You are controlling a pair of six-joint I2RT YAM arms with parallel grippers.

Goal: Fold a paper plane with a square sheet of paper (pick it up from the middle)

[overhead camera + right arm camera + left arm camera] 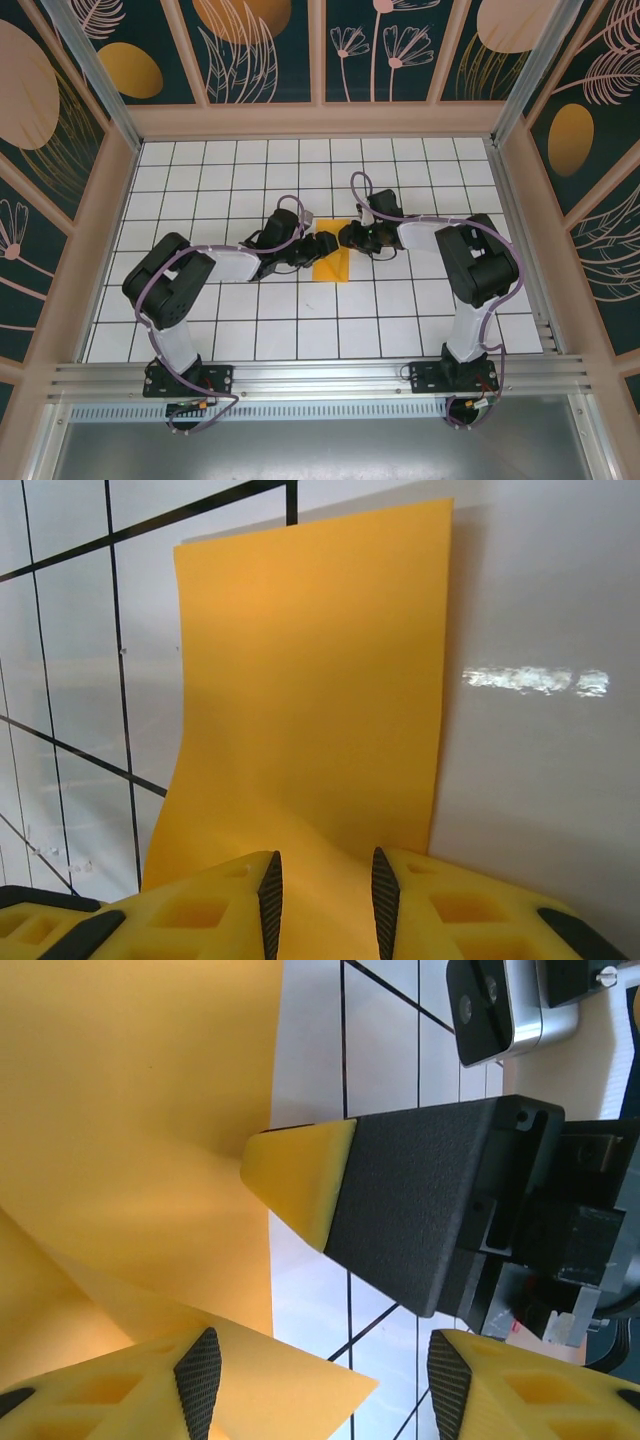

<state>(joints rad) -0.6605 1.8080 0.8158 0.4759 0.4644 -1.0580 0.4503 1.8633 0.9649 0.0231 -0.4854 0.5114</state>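
The square sheet of paper [330,264] lies at the middle of the grid table [250,330]. From above you see only part of it, because both grippers cover its middle. Your right gripper [325,885] stands narrow with the paper rising between its pads; you cannot tell whether they pinch it. Your left gripper [320,1385] gapes wide, a paper corner poking into the gap.

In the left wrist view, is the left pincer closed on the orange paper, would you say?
No, the left pincer is open: its fingers stand wide apart and bare table shows between them beside the orange paper.
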